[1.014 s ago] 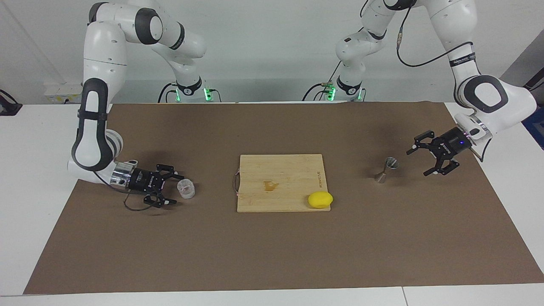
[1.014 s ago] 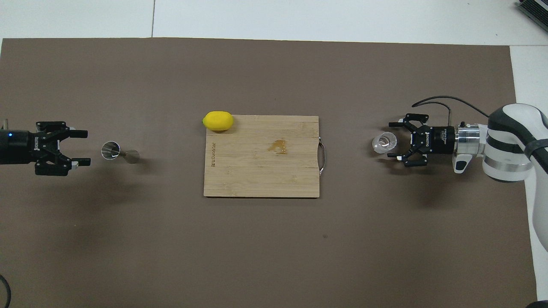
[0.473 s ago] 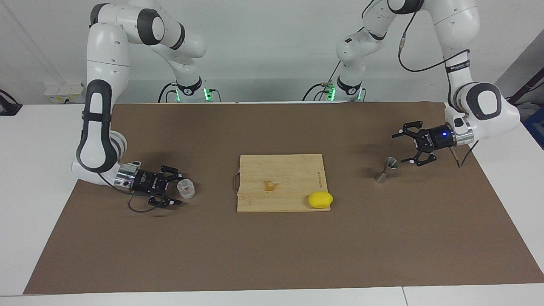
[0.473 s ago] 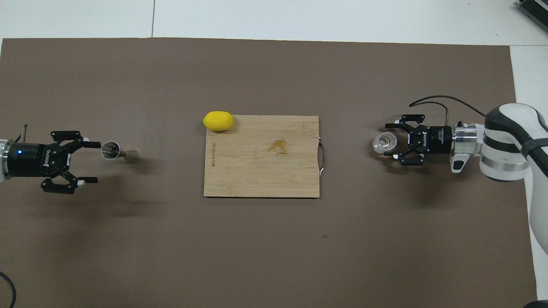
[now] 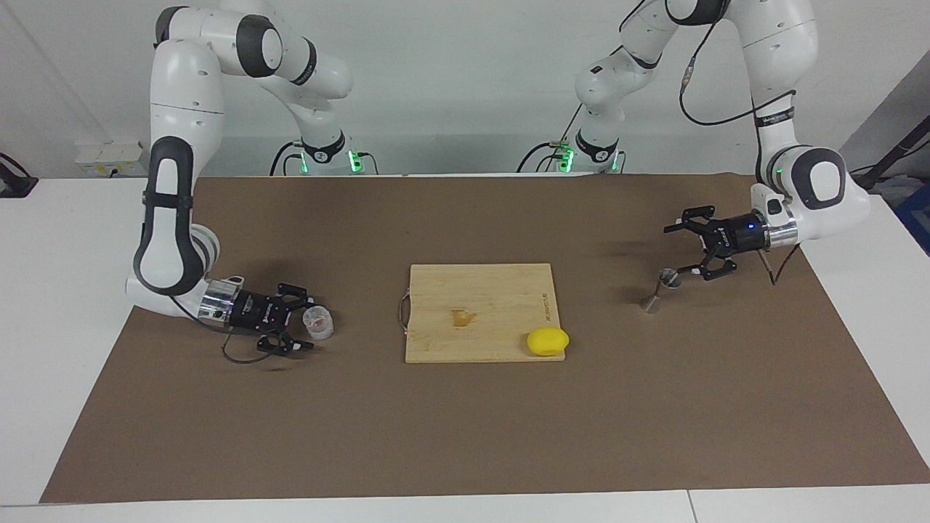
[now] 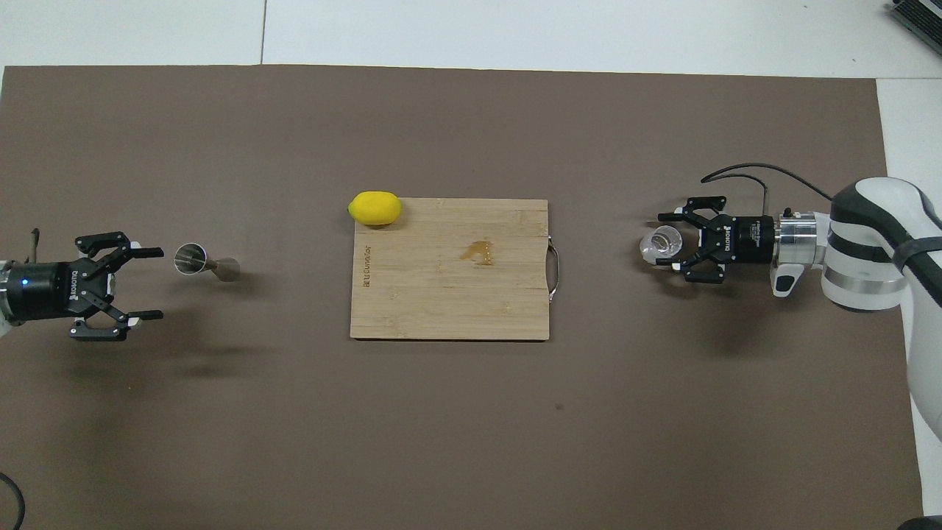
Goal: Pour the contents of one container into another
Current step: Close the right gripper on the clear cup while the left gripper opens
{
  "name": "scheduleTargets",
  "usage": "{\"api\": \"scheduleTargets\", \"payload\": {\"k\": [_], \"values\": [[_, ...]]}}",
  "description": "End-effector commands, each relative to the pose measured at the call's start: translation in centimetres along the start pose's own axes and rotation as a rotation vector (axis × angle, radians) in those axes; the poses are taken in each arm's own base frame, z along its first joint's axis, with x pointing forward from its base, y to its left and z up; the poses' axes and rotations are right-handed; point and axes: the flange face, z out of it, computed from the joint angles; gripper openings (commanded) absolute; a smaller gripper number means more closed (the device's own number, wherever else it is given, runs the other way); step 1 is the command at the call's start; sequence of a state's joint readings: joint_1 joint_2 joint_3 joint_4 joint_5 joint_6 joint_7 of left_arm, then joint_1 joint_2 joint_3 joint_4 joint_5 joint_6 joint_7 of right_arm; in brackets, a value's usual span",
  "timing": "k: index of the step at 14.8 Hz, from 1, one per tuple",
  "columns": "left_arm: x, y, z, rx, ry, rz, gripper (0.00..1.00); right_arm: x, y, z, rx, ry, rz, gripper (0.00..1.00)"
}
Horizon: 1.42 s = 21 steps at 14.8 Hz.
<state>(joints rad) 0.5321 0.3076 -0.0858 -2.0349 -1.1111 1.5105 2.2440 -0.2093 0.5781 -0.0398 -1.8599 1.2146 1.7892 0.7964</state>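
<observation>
Now: both grippers beside their containers

Board (image 6: 449, 294) sits mid-frame. Left gripper (image 5: 676, 250), jaws wide and empty, hangs by the jigger (image 5: 660, 289) at facing-view right. Right gripper (image 6: 671, 250) straddles the cup (image 6: 660, 244), still mostly open; overhead shows a finger each side, grip unclear. Lemon (image 5: 548, 341) on the board's corner.

White table (image 5: 43, 305) carries a brown mat (image 5: 465, 428). Plain pale wall (image 5: 450, 87) above it. Light is even; shadows soft.
</observation>
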Motion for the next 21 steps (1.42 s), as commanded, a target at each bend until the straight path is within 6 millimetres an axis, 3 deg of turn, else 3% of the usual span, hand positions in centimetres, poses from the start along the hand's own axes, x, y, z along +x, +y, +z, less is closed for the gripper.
{"api": "scheduleTargets", "payload": {"k": [1, 3, 6, 10, 13, 16, 21], "values": [[-3.3, -0.8, 1.1, 0.034, 0.112, 0.025, 1.0, 0.2, -0.7, 0.1, 0.025, -0.011, 0.003, 0.4], [-3.5, -1.2, 1.4, 0.084, 0.137, 0.074, 1.0, -0.2, -0.8, 0.0, 0.025, -0.014, -0.006, 0.17], [-5.1, -1.3, 1.8, 0.093, 0.159, 0.046, 1.0, -1.7, -1.4, -0.7, 0.039, -0.009, -0.036, 0.0], [-5.6, -1.5, 4.2, 0.081, 0.2, 0.052, 1.0, -6.2, -1.8, -2.6, 0.074, -0.004, -0.091, 0.0], [-5.4, -1.5, 4.8, 0.078, 0.211, 0.051, 1.0, -8.8, -2.0, -4.2, 0.128, 0.024, -0.086, 0.0], [-5.4, -1.5, 5.1, 0.068, 0.215, 0.051, 1.0, -11.9, -1.7, -4.3, 0.145, 0.037, -0.085, 0.0], [-4.8, -1.3, 5.6, 0.039, 0.243, 0.059, 1.0, -14.7, -1.6, -4.1, 0.181, 0.081, -0.089, 0.0]]}}
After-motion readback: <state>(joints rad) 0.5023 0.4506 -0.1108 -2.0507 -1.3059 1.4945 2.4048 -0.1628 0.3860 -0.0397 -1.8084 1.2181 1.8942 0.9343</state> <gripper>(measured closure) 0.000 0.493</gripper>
